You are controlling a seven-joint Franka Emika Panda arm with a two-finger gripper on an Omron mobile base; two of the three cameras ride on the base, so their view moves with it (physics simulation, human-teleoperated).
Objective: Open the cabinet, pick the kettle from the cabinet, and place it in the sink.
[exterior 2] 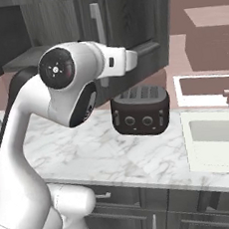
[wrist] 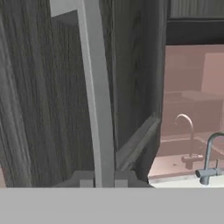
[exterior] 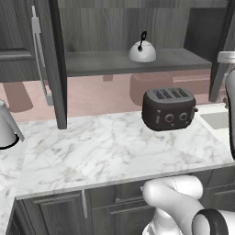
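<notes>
Grey finger tips of the gripper (wrist: 104,180) sit pressed in on either side of a silver bar handle (wrist: 97,100), pinching it near its lower end; the bar runs up the middle of the hand view against the dark grey wood-grain door of the cabinet (wrist: 39,100). Past that door's edge, the faucet (wrist: 209,157) stands beside the pink backsplash. In the left base view the cabinet's left door (exterior: 55,64) hangs swung open, and the kettle (exterior: 142,49) rests on the open shelf, well above the black toaster (exterior: 169,109) on the marble counter (exterior: 101,147). The off-white sink (exterior 2: 216,136) lies to the right of the toaster, sunk in the counter.
</notes>
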